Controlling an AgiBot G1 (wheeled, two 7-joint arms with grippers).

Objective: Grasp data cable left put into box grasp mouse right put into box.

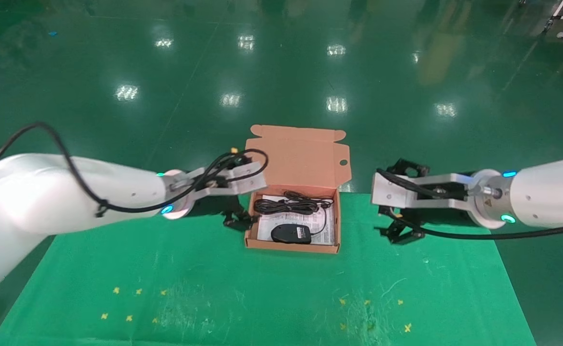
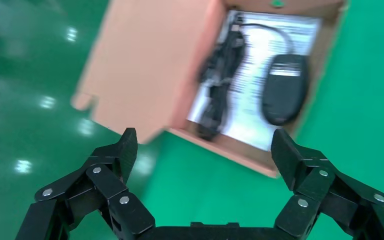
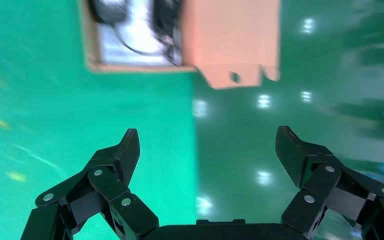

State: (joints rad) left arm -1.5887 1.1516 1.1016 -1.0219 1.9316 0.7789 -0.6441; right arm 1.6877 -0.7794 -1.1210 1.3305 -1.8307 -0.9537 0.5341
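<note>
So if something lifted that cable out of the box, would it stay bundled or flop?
The cable is thin and tightly looped, so it would probably stay bundled. It looks light. Lying by the mouse cord, it may snag.

The box (image 1: 300,158) is matt salmon cardboard lined with a white printed paper sheet (image 1: 322,226). The mouse (image 1: 291,233) is black plastic. Matt green cloth (image 1: 262,288) covers the table; the floor (image 1: 281,62) is glossy.
</note>
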